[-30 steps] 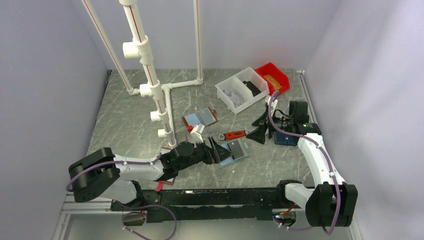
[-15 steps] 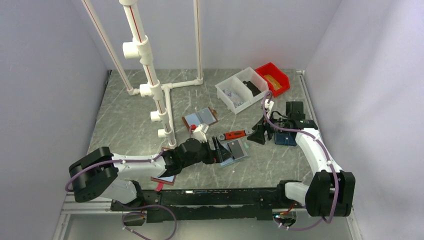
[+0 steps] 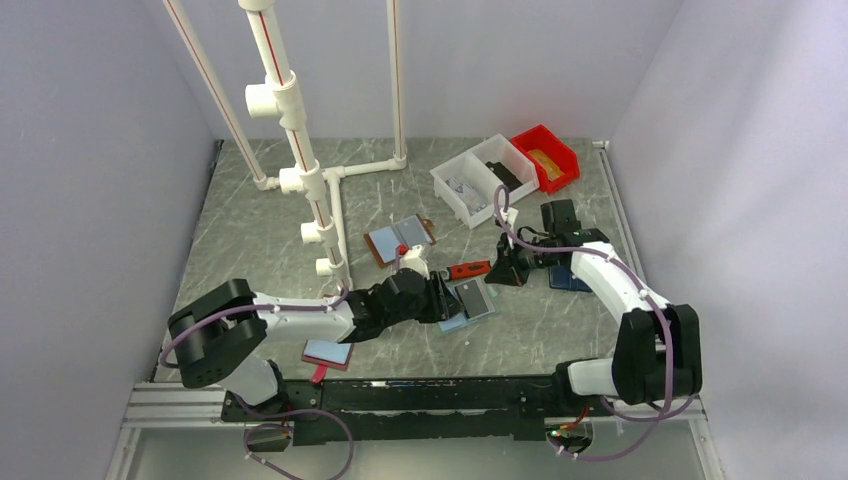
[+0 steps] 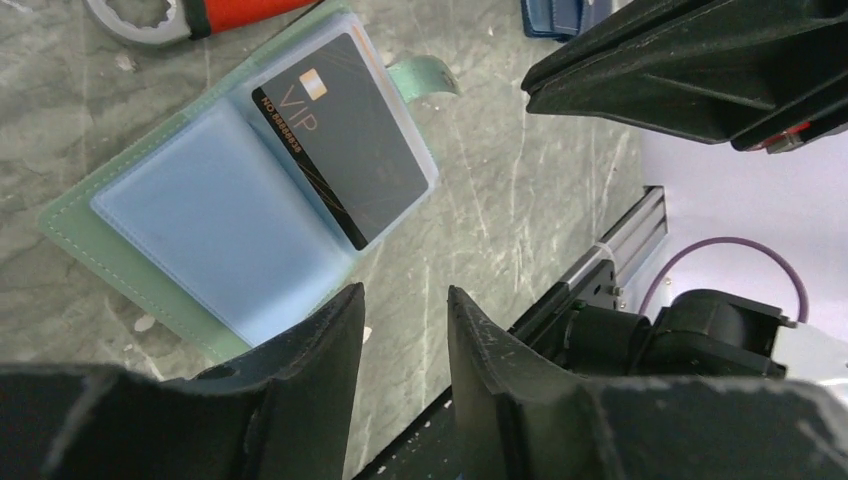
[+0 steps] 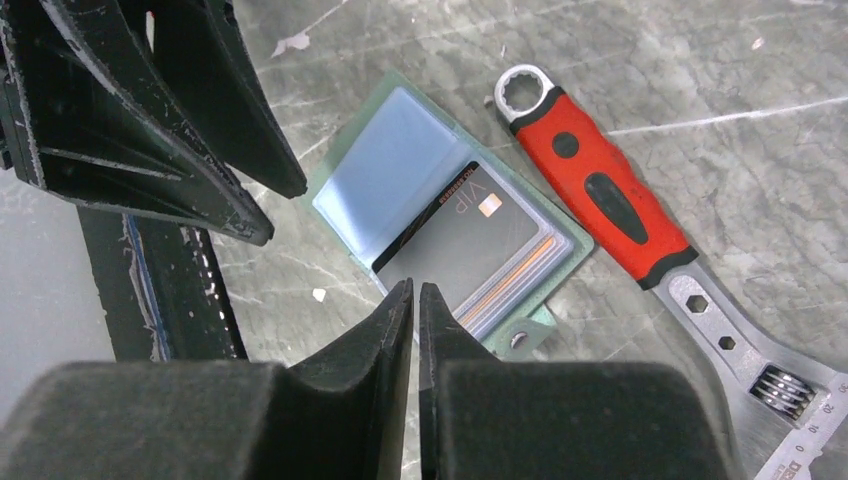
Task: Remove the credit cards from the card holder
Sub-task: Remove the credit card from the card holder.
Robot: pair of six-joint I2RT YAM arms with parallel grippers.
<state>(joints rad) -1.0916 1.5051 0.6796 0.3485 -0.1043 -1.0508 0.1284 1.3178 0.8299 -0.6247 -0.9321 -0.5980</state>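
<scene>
Near rail: maroon-edged flat folder with a blue panel [image 3: 327,353] now lies uncovered beside the left arm, which has reached lower than a second ago.

Left gripper [image 4: 404,300]: jaws narrowed from wide to a modest gap, nothing between them.

Just ahead of its tips, flat on the grey marbled tabletop [image 3: 560,330], lies the mint-green-edged two-panel card holder [image 4: 195,225], spread open. The dark VIP-printed credit card [image 4: 340,140] sits in the panel nearer the right fingertips.

Right gripper [image 5: 416,292] has come in closer. Its jaws are drawn to a hairline and empty, tips over the card's edge. Contact cannot be told.

Red-handled metal wrench [image 5: 598,190] lies just beside the holder.

Hard to make out:
- An orange strip runs along the card's edge; second card or print is unclear.
- The holder's near corner is hidden behind the left fingers [image 4: 310,370].

Farther off: brown-edged folder [image 3: 400,238], white bins [image 3: 478,182], red bin [image 3: 547,155].
</scene>
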